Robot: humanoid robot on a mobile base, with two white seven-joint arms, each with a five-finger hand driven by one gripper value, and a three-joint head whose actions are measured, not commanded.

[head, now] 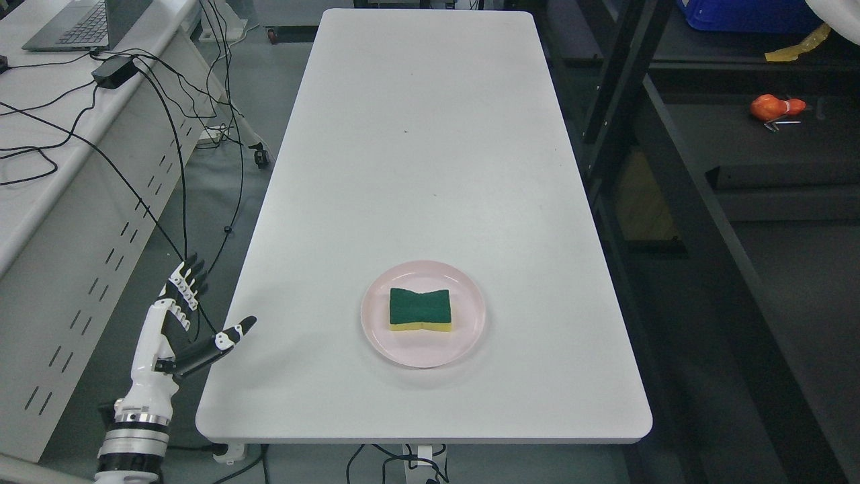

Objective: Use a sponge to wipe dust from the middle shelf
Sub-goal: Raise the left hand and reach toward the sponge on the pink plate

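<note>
- Head view: the left hand [176, 321] comes up from the lower left corner, beside the tabletop [430, 134], just off its left edge near the front corner.
- Its fingers [188, 279] are released: four stand straight and spread, pointing up and away, and the thumb juts out to the right over the tabletop's edge. They hold nothing.
- The right hand is not in view, so the left is the only hand seen and, by this picture, the one placed to reach.
- The sponge [420, 309] lies to the right of the fingers, well apart from them, at about the same depth as the thumb tip. It rests green side up, yellow layer below, on a pink plate [470, 336] near the tabletop's front edge.
- The sponge's long axis runs left to right, so one short end faces the thumb; its waisted middle is narrower front to back.
- Nothing stands between the fingers and the sponge except bare tabletop and the plate's low rim.
- Judgement: the task is at its start, with the sponge not yet picked up. The reach calls for a sideways move to the right, over the rim, with the fingers closing across the narrow waist from above.
- The dark shelf unit [678, 222] stands to the far right, past the tabletop and beyond the sponge from the fingers. Which level is the middle shelf I cannot tell.
</note>
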